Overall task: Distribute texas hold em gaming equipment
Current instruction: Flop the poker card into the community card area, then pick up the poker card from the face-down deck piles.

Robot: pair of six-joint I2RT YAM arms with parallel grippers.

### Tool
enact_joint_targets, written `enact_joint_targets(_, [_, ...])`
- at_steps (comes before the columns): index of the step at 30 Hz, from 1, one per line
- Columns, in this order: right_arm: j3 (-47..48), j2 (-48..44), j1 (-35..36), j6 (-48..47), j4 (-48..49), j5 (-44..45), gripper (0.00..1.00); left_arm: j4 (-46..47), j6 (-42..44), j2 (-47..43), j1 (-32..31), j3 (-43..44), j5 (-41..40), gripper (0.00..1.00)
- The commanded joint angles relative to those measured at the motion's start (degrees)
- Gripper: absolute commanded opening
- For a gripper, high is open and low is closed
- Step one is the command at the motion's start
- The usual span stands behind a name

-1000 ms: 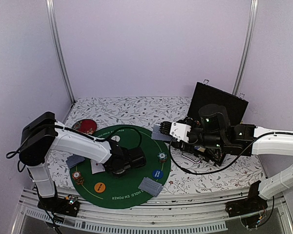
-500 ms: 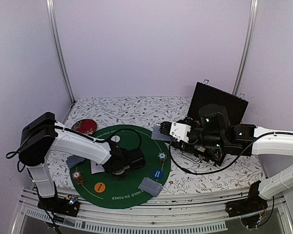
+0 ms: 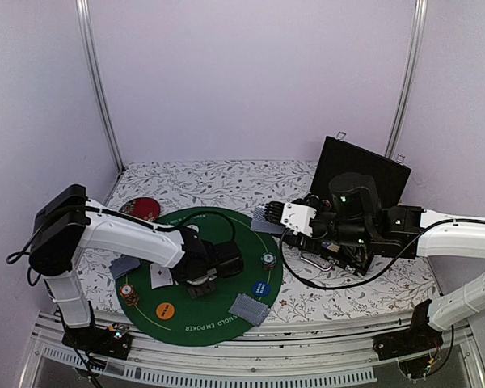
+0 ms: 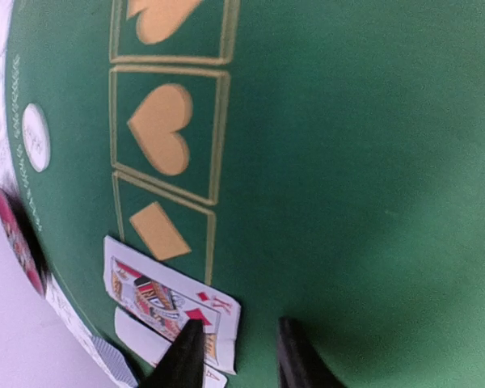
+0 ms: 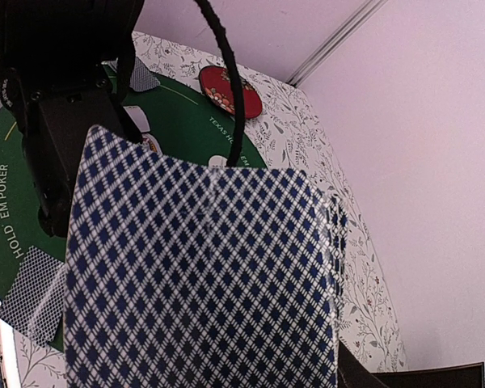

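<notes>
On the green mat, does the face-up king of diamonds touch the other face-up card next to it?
Touching. The left wrist view shows the king of diamonds lying partly over the other face-up card, with no gap between them.

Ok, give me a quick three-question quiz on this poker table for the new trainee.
1. True or false: the right gripper holds blue-backed cards.
2. The face-up king by the left gripper lies: A) on the green mat; B) in the black case; C) on the red disc.
3. Which colour button lies nearest the chip stack on the mat's right side?
Key: 1 true; 2 A; 3 the blue button.
</notes>
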Motion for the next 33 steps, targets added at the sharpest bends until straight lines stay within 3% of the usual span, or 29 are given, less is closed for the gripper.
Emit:
enact_joint_targets(1, [-0.2,-2.0,-0.1,-0.2,0.6,0.8,0.46,-3.3,-0.6,-3.1,-1.3,2.8,5.0,0.40])
enact_joint_targets(10, [-0.4,-2.2,-0.1,-0.3,0.6,1.0,0.46,-1.8,-0.1,-14.8,-2.0,4.6,9.4,0.56])
enact_joint_targets(13, [-0.4,-2.1,-0.1,-0.3,0.7,1.0,0.46,2.0,-0.8,-20.4,-1.0,3.3,10.8,0.68])
enact_joint_targets(16, [-0.3,-2.1,-0.1,-0.3,0.7,0.9,0.46,5.4,-5.9,-25.4,4.5,2.9,12.0,0.79])
enact_joint_targets(19, [-0.3,-1.9,-0.1,-0.4,0.7,0.7,0.46,6.5,-16.6,-29.5,13.8,4.7,14.7,0.84])
enact_joint_targets(21, [-0.1,-1.7,-0.1,-0.4,0.6,0.6,0.46,11.7,-22.9,-33.8,18.2,4.1,23.6,0.91])
enact_joint_targets(23, [0.0,-1.5,-0.1,-0.3,0.4,0.5,0.46,27.6,-25.7,-39.1,19.0,-0.7,36.1,0.98])
enact_joint_targets(25, [0.1,-1.4,-0.1,-0.2,0.4,0.5,0.46,41.6,-29.8,-42.7,19.0,-5.6,46.6,0.98])
enact_joint_targets(27, [0.1,-1.4,-0.1,-0.1,0.5,0.4,0.46,46.5,-32.8,-42.7,18.5,-6.2,51.8,0.98])
enact_joint_targets(33, [0.2,-1.2,-0.2,-0.1,0.7,0.1,0.46,35.2,-28.9,-31.3,13.0,3.9,51.2,0.98])
